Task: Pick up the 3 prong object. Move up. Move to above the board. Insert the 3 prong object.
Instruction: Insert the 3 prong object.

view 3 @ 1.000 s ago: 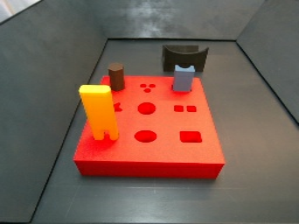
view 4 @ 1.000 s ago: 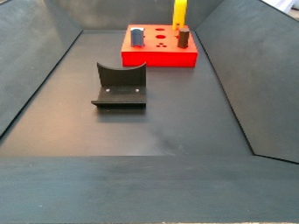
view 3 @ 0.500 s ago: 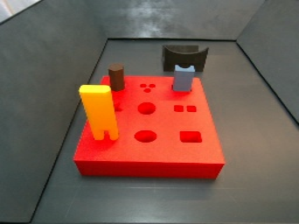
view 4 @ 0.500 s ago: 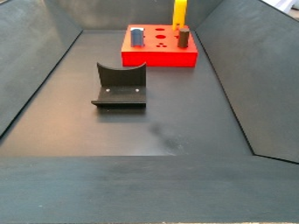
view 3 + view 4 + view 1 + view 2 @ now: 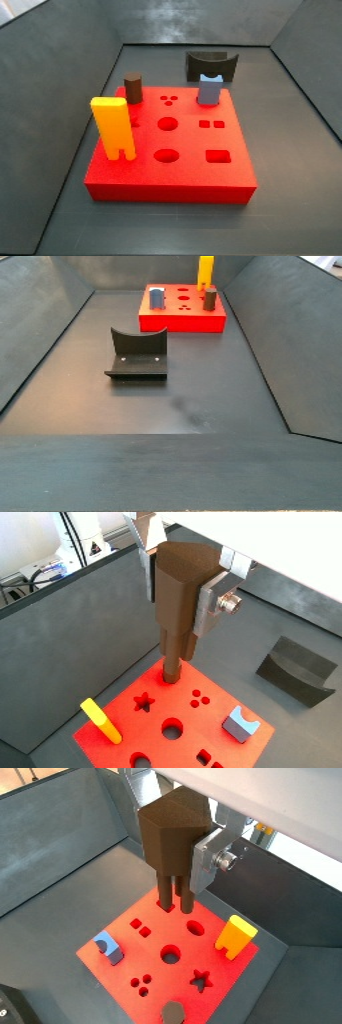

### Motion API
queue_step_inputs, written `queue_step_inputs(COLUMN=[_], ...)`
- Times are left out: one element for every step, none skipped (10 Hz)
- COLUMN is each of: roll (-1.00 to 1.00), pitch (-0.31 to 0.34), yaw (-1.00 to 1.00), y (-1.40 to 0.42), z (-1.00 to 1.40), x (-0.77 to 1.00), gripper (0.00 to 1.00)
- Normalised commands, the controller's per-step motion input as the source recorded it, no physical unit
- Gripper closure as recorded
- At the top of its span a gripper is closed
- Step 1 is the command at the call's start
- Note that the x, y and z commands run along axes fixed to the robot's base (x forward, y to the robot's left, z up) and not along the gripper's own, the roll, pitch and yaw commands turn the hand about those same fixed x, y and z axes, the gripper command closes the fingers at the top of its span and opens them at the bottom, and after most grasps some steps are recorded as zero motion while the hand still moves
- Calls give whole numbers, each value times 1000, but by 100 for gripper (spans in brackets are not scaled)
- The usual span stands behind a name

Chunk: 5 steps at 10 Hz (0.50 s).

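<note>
My gripper (image 5: 181,592) is shut on the 3 prong object (image 5: 177,607), a tall dark brown piece. Its prongs (image 5: 174,893) point down, well above the board (image 5: 154,938). The gripper (image 5: 174,853) and the piece show in both wrist views only; neither appears in a side view. The board is a flat red block with round, square, star and small multi-hole cutouts (image 5: 171,99). It lies on the grey floor (image 5: 187,150) and also shows far back in a side view (image 5: 181,318). The three small holes show in a wrist view (image 5: 198,698).
On the board stand a tall yellow two-legged block (image 5: 112,125), a short brown cylinder (image 5: 134,86) and a blue-grey peg (image 5: 210,88). The dark fixture (image 5: 136,353) stands on the floor off the board's end. Sloping grey walls enclose the floor.
</note>
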Motion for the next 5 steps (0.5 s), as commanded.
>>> queue_step_inputs(roll=[0, 0, 16, 50, 57], pitch=[0, 0, -13, -33, -46], yaw=[0, 0, 0, 0, 0], y=[0, 0, 0, 0, 0], z=[-66, -129, -189, -269, -351], x=[0, -14, -43, -60, -43], gripper=[100, 100, 100, 100, 100])
